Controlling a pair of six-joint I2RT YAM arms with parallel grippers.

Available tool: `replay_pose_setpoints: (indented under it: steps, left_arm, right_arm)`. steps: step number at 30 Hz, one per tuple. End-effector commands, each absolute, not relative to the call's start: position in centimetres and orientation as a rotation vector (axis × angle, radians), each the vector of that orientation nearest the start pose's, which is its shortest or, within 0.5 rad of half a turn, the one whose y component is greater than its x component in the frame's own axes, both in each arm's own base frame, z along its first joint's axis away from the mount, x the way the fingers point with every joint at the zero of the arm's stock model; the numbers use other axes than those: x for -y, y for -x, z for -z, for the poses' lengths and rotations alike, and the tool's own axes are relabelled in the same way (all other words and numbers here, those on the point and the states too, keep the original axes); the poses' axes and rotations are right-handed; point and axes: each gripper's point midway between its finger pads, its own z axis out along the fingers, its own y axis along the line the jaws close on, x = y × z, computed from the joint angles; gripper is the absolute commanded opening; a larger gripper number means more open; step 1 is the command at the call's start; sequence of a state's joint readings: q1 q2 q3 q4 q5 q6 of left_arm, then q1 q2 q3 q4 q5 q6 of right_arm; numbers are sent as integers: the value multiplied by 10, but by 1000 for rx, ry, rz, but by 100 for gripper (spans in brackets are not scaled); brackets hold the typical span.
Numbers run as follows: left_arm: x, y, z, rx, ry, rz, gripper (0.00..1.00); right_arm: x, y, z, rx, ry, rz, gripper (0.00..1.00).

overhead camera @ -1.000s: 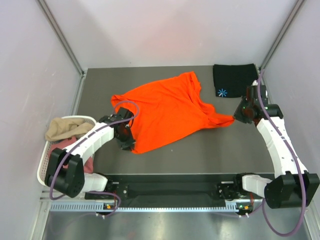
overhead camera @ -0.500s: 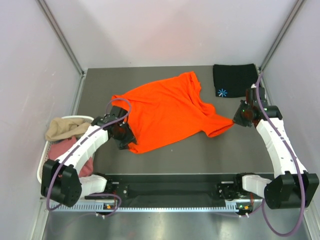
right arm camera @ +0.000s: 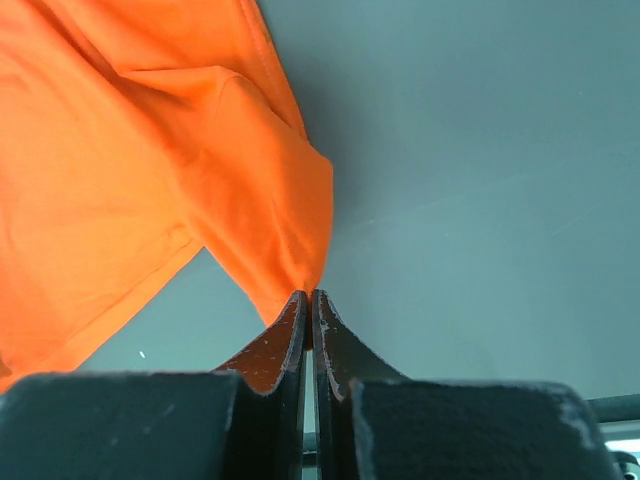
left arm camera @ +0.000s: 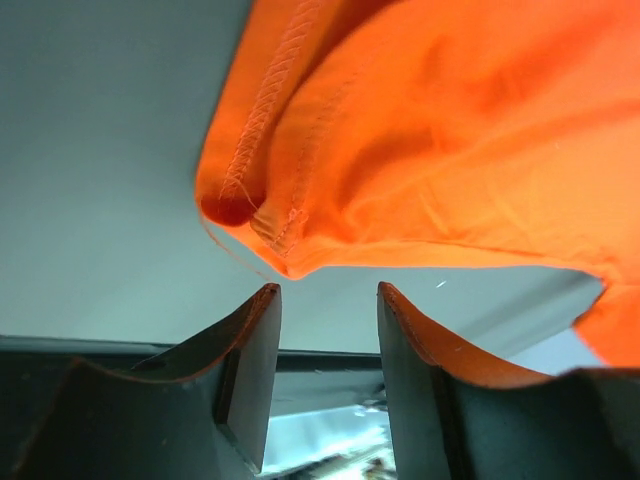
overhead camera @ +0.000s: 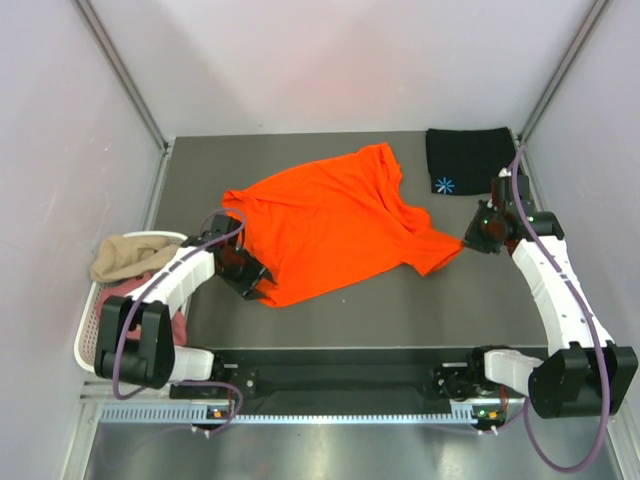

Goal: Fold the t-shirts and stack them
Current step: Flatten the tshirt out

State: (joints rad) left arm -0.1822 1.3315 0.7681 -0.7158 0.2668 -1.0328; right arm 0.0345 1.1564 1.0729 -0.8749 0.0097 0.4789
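Observation:
The bright orange t-shirt (overhead camera: 335,220) lies spread and crumpled on the grey table's middle. My right gripper (overhead camera: 470,238) is shut on the tip of its right sleeve (right arm camera: 300,270), stretching it to the right. My left gripper (overhead camera: 258,287) is open at the shirt's lower left corner (left arm camera: 270,220), which hangs just beyond the fingertips (left arm camera: 265,310), not between them. A folded black t-shirt (overhead camera: 468,160) with a light-blue starburst lies at the back right. A tan shirt (overhead camera: 125,255) and a dusty pink shirt (overhead camera: 130,292) sit in the basket.
A white slotted basket (overhead camera: 88,330) stands at the left edge of the table. Pale walls close in the left, right and back. The arms' black base rail (overhead camera: 340,378) runs along the near edge.
My left gripper has let go of the shirt's lower left corner, opened and backed off slightly. My right gripper has drawn the sleeve a little left and down, staying shut.

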Motion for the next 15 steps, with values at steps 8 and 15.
replay_pose_setpoints:
  steps: [8,15]
  left_arm:
    - [112,-220,-60,-2451,1802,498,50]
    - [106,-213,-51,-2363,1998,408,49]
  right_arm:
    - [-29,-283,-180,-2435,-538,-236,0]
    - [-29,-283,-180,-2437,-536,-237,0]
